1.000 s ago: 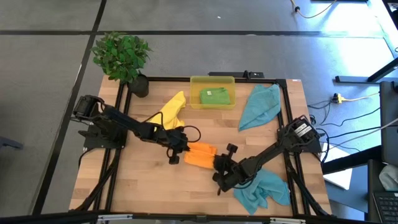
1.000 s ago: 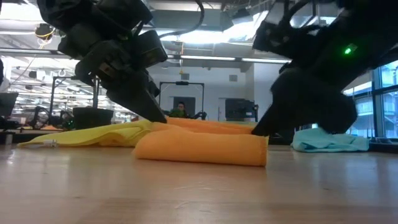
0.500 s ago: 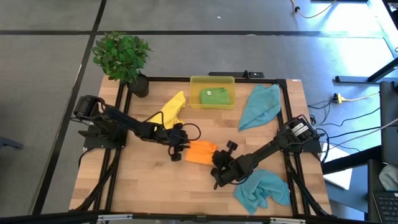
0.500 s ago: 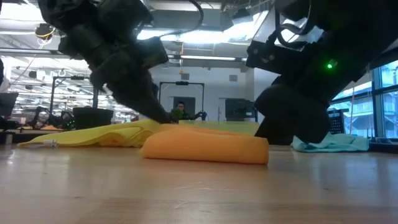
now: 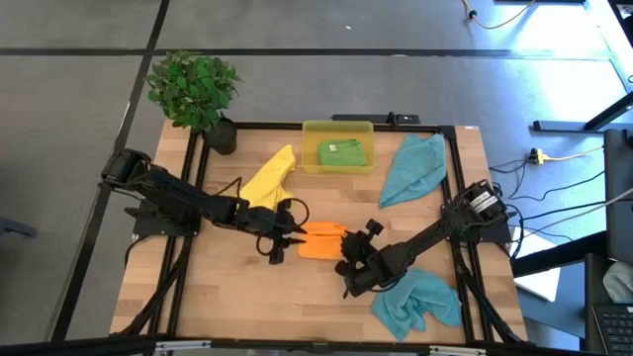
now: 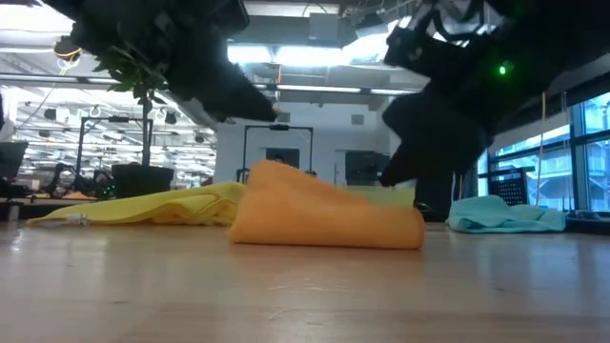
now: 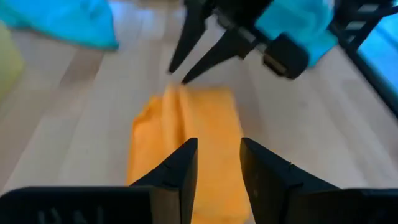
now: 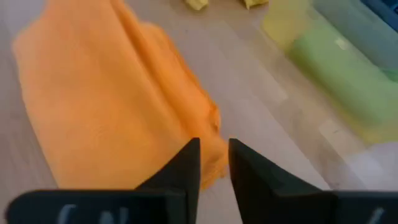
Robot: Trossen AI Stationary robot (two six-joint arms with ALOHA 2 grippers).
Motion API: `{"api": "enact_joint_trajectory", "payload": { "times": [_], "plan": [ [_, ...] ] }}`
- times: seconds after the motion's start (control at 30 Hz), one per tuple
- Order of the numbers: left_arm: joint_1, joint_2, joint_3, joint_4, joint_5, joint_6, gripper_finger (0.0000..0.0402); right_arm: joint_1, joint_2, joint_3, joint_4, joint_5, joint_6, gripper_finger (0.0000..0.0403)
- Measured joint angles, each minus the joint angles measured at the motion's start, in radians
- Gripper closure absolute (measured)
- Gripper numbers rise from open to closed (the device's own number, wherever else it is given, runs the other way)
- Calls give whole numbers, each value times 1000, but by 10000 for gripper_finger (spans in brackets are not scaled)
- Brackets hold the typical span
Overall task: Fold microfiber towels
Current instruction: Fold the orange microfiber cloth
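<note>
Wooden tabletop (image 5: 227, 297): orange towel (image 5: 321, 240) lies folded mid-table, green towel (image 5: 341, 153) in yellow bin (image 5: 309, 133). Yellow towel (image 5: 267, 178), 2 teal towels (image 5: 413, 168) left unfolded. Left tool (image 5: 280, 237), right tool (image 5: 348, 259) flank orange towel, slightly parted, nothing gripped.

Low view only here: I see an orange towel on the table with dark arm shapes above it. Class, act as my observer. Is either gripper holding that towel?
Observer: No. In the left wrist view the left gripper stands open above the orange towel, gripping nothing.
Operator: And the right one?
Observer: The right gripper also has a gap between its fingers, with the towel's edge lying free in front of them.
Operator: Where is the green towel?
Observer: From above, the green towel lies folded inside the yellow bin at the table's far edge.
</note>
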Motion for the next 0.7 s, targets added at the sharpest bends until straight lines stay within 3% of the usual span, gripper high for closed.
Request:
{"api": "enact_joint_trajectory", "payload": {
  "times": [0.2, 0.33, 0.5, 0.7],
  "plan": [
    [-42, 73, 0, 77, -5, 3, 290, 0, -51, 0, -16, 8, -2, 259],
    [-32, 144, 0, 127, -6, 6, 290, -1, -56, 0, 61, 11, -90, 245],
    [17, 218, 0, 152, -10, 4, 290, -18, -48, -75, 333, -80, -250, 260],
    [87, 260, 0, 142, -77, -22, 294, -101, -47, -262, 637, -210, -268, 299]
  ]
}}
